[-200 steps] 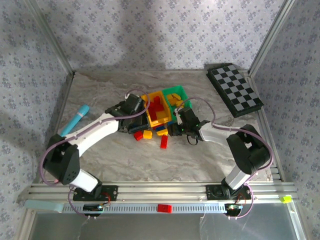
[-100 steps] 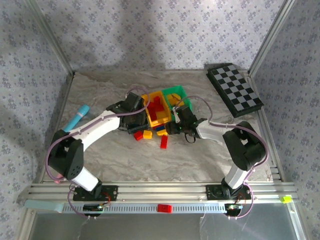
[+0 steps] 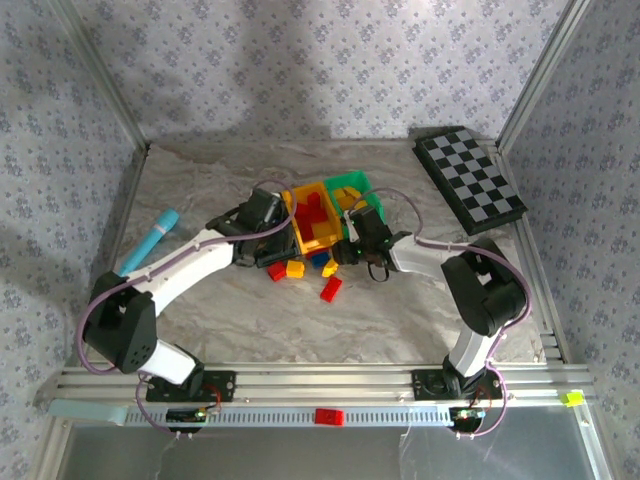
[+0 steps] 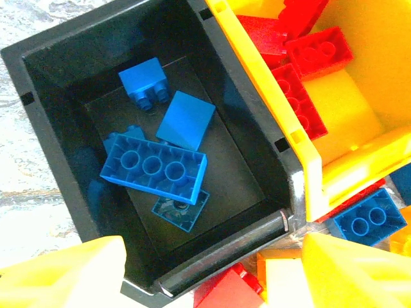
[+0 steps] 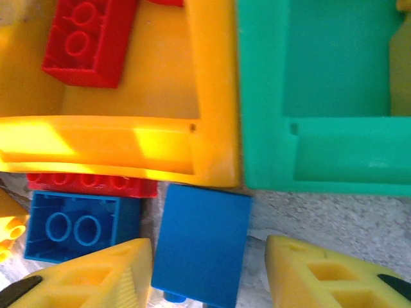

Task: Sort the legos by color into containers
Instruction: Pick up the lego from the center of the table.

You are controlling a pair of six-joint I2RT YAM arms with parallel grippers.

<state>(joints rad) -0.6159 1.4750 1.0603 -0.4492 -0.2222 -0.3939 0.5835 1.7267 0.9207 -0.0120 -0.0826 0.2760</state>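
While left fingers [image 4: 64, 269] and right fingers [image 5: 96, 276] gape open, black bin [image 4: 54, 138] holds blue legos [image 4: 154, 170], yellow bin [image 4: 257, 83] red legos [image 4: 318, 54].

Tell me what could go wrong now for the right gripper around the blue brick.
1. The blue brick lies right beside the yellow bin and the green bin; lifting it may catch a rim and shift a bin.
2. A finger of the right gripper is close to a second blue brick and might push it.
3. The left gripper hangs over the black bin, so the two grippers might collide there.
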